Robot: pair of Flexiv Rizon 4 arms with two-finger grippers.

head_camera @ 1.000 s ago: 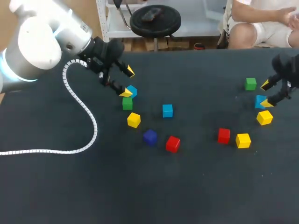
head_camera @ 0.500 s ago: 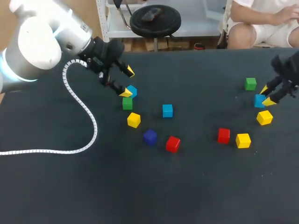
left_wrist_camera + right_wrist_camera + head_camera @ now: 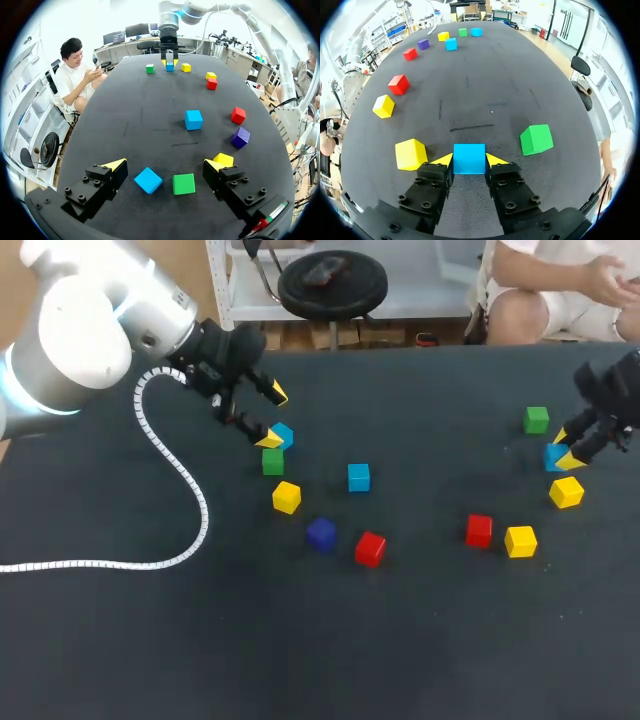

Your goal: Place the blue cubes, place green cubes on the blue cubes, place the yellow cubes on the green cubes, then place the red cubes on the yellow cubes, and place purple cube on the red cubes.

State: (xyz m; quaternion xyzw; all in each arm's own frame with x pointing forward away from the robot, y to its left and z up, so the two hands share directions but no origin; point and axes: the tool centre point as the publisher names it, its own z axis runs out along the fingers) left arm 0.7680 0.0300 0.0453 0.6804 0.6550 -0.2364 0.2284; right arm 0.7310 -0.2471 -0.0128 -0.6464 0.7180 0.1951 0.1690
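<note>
while no stack has yet been started, the step in hand is judged to be the first: placing the blue cubes. my left gripper (image 3: 165, 165) hangs with its fingers spread wide and holds nothing. the left blue cube (image 3: 148, 180) lies on the table (image 3: 150, 640) between them, nearer one finger. the left green cube (image 3: 184, 184) is just beside it, also inside the span. further right, the centre blue cube (image 3: 359, 477) sits alone, apart from the purple cube (image 3: 321, 533). at the right side, my right gripper (image 3: 469, 162) is closed on the right blue cube (image 3: 469, 156), one yellow tip against each side face. whether that cube rests on the table or is just clear of it cannot be told. the right green cube (image 3: 536, 139) and a yellow cube (image 3: 411, 154) flank it closely. next move, as judged: lift straight up so neither neighbour is nudged, then set the cube down on bare table, leaving room for another base cube.
</note>
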